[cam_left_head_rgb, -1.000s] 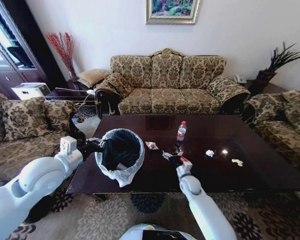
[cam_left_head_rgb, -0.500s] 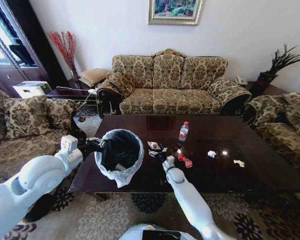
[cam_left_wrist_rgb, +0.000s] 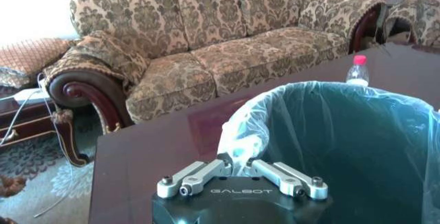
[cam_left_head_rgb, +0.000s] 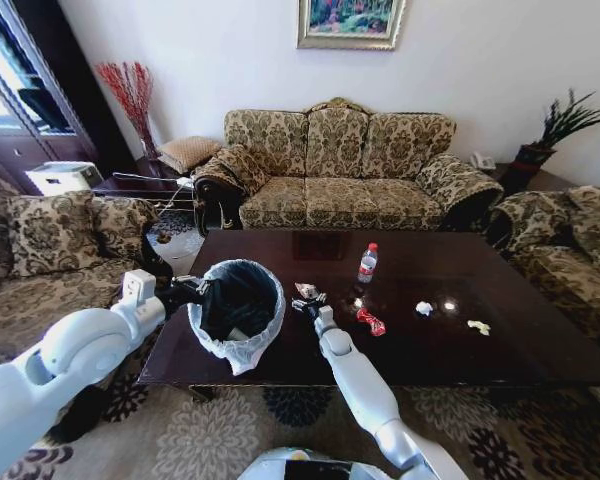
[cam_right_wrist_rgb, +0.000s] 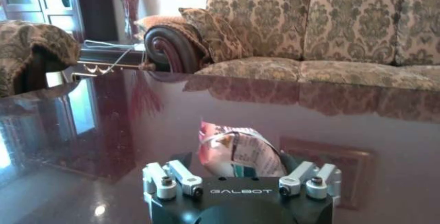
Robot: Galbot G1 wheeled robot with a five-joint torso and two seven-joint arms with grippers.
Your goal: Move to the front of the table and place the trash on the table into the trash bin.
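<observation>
Now shifted left across table (cam_left_head_rgb: 480, 350): right gripper (cam_left_head_rgb: 307, 304) spread open around small packet (cam_right_wrist_rgb: 237, 152). Left gripper (cam_left_wrist_rgb: 238, 168) clamped on bin (cam_left_head_rgb: 238, 310) liner.

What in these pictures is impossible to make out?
- Right gripper, right wrist view: the small packet sits between its fingers; contact unclear.
- Trash bin, head view: the pale item inside is too unclear to identify.
- Yellowish scrap, head view: too small to identify.
- Bottle, left wrist view: the bin rim covers its lower part.
</observation>
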